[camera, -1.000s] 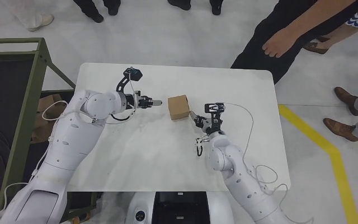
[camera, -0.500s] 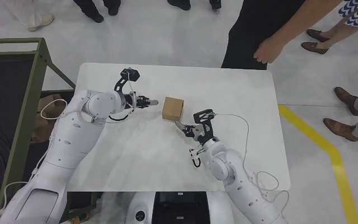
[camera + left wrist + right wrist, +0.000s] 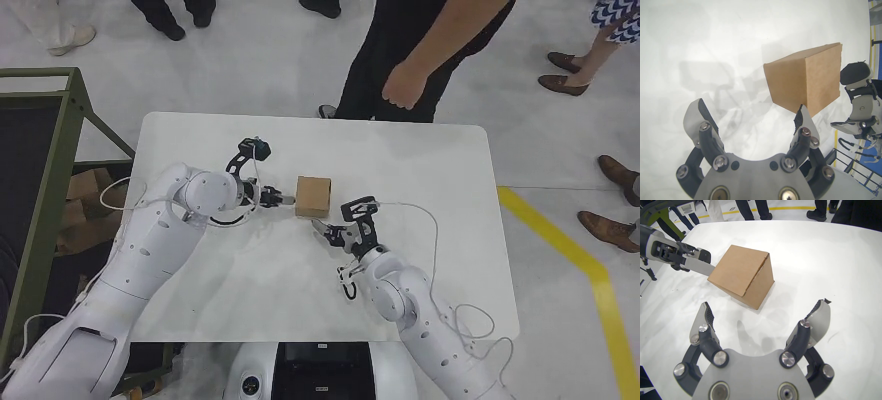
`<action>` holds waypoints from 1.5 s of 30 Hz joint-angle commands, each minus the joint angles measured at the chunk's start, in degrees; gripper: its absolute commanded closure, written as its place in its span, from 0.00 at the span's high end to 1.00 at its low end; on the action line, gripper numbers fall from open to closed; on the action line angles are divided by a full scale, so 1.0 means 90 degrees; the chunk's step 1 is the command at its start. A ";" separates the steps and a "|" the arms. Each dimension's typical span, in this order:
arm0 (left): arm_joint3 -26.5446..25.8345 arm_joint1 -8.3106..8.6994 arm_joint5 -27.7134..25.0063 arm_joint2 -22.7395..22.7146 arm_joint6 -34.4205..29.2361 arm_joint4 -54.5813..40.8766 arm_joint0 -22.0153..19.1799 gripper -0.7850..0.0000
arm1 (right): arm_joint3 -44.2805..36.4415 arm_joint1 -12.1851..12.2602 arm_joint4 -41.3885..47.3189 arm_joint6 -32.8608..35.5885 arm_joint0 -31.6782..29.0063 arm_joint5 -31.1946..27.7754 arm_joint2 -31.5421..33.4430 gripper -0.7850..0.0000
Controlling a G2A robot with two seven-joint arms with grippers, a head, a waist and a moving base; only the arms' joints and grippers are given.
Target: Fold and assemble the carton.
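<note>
Carton [image 3: 313, 196] sits on white table [image 3: 430, 160] over grey floor [image 3: 300, 70]; left gripper [image 3: 750, 106], right gripper [image 3: 763, 305] spread.

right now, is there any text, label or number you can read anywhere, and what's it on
No text can be quoted.
carton: plain brown faces, no print or label.
right gripper: one small mark on a finger link, seen from the left wrist view, too small to read surely.
table: no markings.
</note>
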 commanded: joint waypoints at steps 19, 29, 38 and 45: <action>0.0009 -0.0170 -0.0350 0.0493 -0.0273 -0.0214 -0.0324 1.00 | -0.0033 0.0086 -0.0099 -0.0186 -0.0249 -0.0091 0.0400 1.00; -0.0377 0.0042 -0.0512 -0.0544 -0.0214 -0.0809 -0.0011 1.00 | 0.0059 0.0081 -0.0588 -0.0937 -0.0363 0.0033 0.0277 1.00; -0.0321 0.0069 -0.0080 -0.0603 0.0025 -0.0419 0.0060 1.00 | 0.0528 -0.0035 -0.1048 -0.2671 -0.0487 0.0128 -0.0286 1.00; 0.0195 -0.0108 0.0235 -0.0079 0.0483 -0.0304 -0.0276 1.00 | 0.0558 -0.0059 -0.1048 -0.2689 -0.0441 0.0171 -0.0338 1.00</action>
